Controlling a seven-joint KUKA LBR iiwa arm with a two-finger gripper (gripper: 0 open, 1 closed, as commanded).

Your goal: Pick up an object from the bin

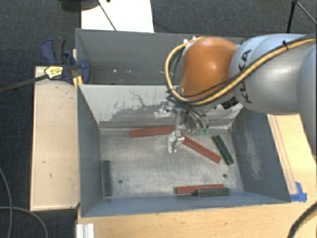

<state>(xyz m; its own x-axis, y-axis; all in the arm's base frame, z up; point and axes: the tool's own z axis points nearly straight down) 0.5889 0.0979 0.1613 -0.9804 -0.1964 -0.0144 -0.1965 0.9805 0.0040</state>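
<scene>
Gripper (pixel 173 144) low over grey metal bin (pixel 89 148) floor, at upper end of slanted flat red-brown rectangular bar (pixel 202 150). Prob. target: lies flat, reachable from above. Opening can't tell; nothing visibly held.

- A thick silver-grey arm (pixel 280 78) is reaching in from the right edge of the frame, crossing the upper right toward the centre.
- A rounded orange cover (pixel 208 66) is sitting on its wrist, just above centre.
- Black and yellow cables (pixel 171 68) are looping around the cover's left side and running back along the arm.
- The gripper (pixel 173 144) is pointing downward below the cover, near the centre of the frame.
</scene>
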